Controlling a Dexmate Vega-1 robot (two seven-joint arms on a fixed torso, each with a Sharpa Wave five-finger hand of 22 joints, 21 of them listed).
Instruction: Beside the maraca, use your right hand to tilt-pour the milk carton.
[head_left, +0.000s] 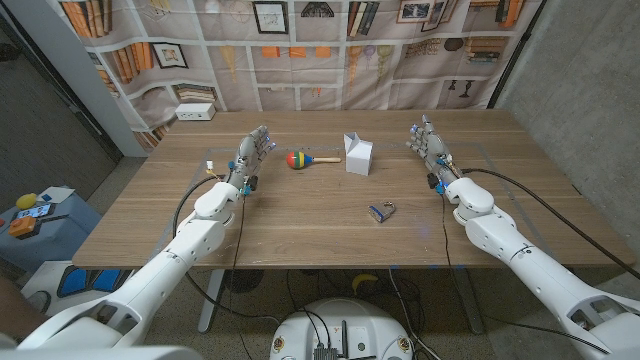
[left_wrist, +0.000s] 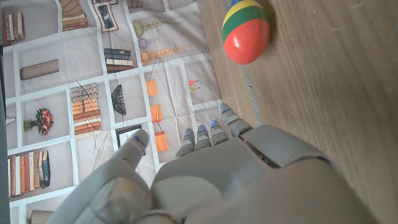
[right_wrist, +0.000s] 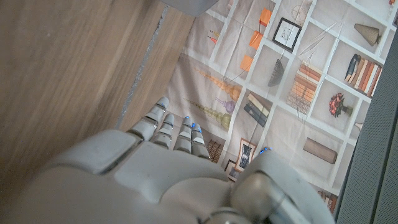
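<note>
This is a robot test room dressed up as a home, not a real one. The bookshelf backdrop (head_left: 300, 45) behind the wooden table (head_left: 300, 230) is a printed sheet of books, frames and vases, hung against bare grey walls (head_left: 570, 90). Cables (head_left: 520, 195) run along the arms, and a bin of coloured toys (head_left: 35, 215) sits on the floor at the left.

White milk carton (head_left: 359, 154) seen upright at table centre, gabled top open. Maraca (head_left: 299, 160) laid on its side just beside it, striped head red, yellow, green, wooden handle pointed toward carton.
</note>
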